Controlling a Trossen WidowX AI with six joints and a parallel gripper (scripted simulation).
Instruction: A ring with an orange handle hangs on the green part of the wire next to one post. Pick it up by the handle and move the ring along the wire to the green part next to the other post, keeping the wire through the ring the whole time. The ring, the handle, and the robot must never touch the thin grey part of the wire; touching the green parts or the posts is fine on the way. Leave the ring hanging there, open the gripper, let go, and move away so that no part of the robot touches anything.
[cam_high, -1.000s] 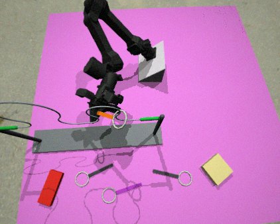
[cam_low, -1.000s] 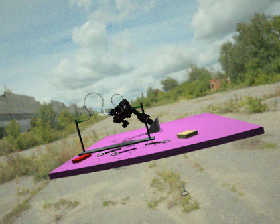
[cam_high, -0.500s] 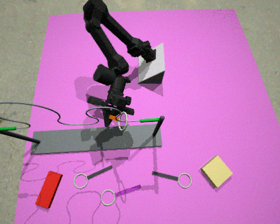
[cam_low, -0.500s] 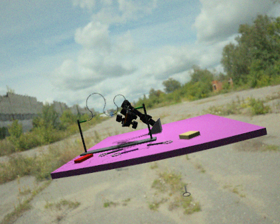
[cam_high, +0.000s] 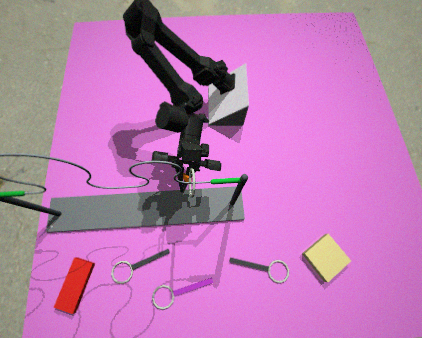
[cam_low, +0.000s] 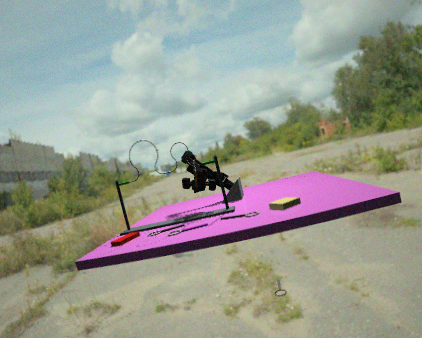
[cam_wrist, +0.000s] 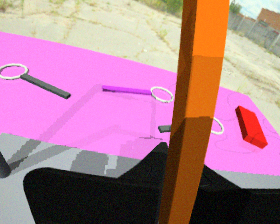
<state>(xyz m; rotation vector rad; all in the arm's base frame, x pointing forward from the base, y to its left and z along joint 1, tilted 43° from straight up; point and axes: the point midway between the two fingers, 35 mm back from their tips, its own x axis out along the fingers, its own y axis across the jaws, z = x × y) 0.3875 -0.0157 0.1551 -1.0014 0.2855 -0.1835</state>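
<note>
Top view: my gripper (cam_high: 185, 186) grips the orange handle (cam_high: 186, 177) (cam_wrist: 196, 100), mid-transfer; next I judge I must centre the ring (cam_high: 194, 182) and ease it towards the nearby green part (cam_high: 226, 181).

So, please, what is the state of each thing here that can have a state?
Gripper: shut on the orange handle.
Orange handle: held, upright in wrist view.
Purple-handled ring: lying flat.
Red block: lying flat.
</note>
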